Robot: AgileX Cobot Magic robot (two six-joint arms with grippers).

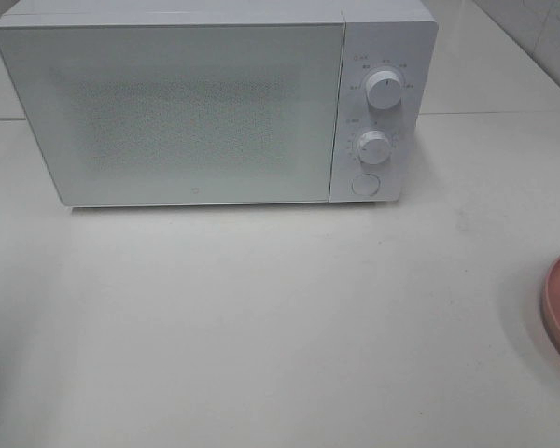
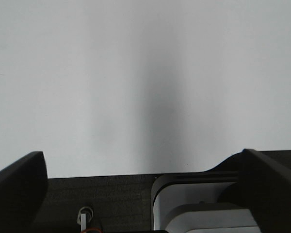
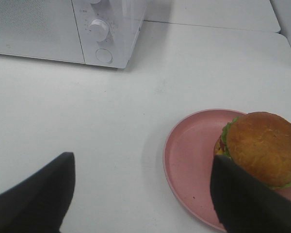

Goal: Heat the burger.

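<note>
Care is best taken that the closed microwave (image 1: 205, 112) door is opened first, while the burger (image 3: 262, 148) sits on the pink plate (image 3: 189, 155) and both grippers (image 3: 140, 194) are spread empty.

A white desk (image 1: 261, 327) under soft, even light carries a white microwave (image 1: 168, 112) at its back, with pale wall tiles (image 1: 541, 37) in the far corner.
</note>
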